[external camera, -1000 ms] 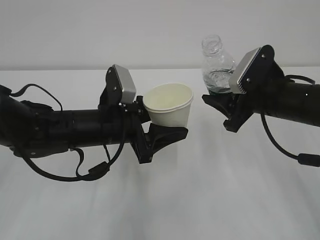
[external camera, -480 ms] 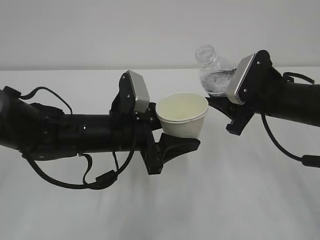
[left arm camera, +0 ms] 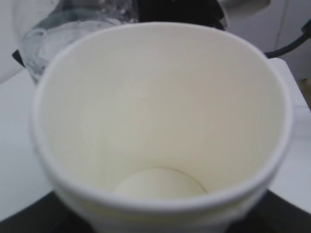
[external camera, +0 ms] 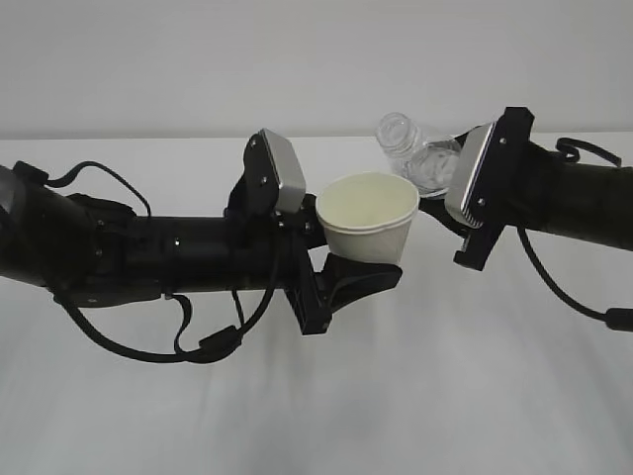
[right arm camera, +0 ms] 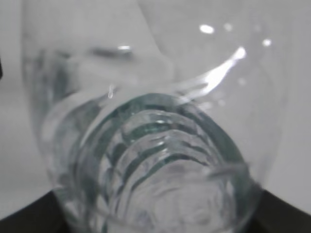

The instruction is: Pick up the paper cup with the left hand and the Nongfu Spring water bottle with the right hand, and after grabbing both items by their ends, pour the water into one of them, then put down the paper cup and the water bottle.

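Above the bench (external camera: 415,396): left gripper (external camera: 364,269) clamped on paper cup (external camera: 368,216), dry inside; right gripper (external camera: 457,213) clamped on Nongfu Spring water bottle (external camera: 415,156), tilted beside cup. Pouring, set-down pending.

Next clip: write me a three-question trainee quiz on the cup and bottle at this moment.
1. True or false: the paper cup already holds water.
2. Which gripper holds the Nongfu Spring water bottle? A) left B) right
3. Fill in: the bottle's open mouth tilts toward the ____.

Key:
1. False; in the left wrist view its inside looks dry.
2. B, the right hand; the left hand holds the cup.
3. cup
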Motion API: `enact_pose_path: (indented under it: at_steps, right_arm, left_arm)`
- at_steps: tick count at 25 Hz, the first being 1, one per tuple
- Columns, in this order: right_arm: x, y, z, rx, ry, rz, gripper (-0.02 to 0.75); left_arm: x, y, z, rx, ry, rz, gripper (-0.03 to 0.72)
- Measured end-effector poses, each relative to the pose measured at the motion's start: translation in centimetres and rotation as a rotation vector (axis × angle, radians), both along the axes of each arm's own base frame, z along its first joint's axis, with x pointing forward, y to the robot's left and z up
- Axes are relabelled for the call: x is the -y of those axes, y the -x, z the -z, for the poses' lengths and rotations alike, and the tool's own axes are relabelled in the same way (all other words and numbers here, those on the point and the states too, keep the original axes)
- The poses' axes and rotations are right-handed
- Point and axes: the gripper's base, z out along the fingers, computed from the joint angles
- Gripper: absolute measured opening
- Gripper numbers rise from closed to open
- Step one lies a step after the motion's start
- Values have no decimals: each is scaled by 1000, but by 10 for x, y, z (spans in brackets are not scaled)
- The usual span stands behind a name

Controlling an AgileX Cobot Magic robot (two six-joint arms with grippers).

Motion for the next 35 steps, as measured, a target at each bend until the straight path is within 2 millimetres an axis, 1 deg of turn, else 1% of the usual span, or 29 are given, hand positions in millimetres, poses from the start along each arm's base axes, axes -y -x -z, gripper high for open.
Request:
enact_pose_path:
  at_steps: [7, 13, 29, 35]
  right_arm:
    - [-1, 0, -1, 48, 40, -27, 447]
    - [-1, -1, -3, 97, 60, -41, 447]
    - [0, -1, -4, 198, 171, -77, 447]
    - [-2, -1, -7, 268, 187, -111, 447]
  left_arm:
    - [-1, -1, 3, -44, -20, -18, 463]
    - [0, 0, 15, -77, -29, -2, 463]
    - [1, 4, 16, -62, -38, 50, 460]
    - [1, 5, 16, -61, -40, 54, 459]
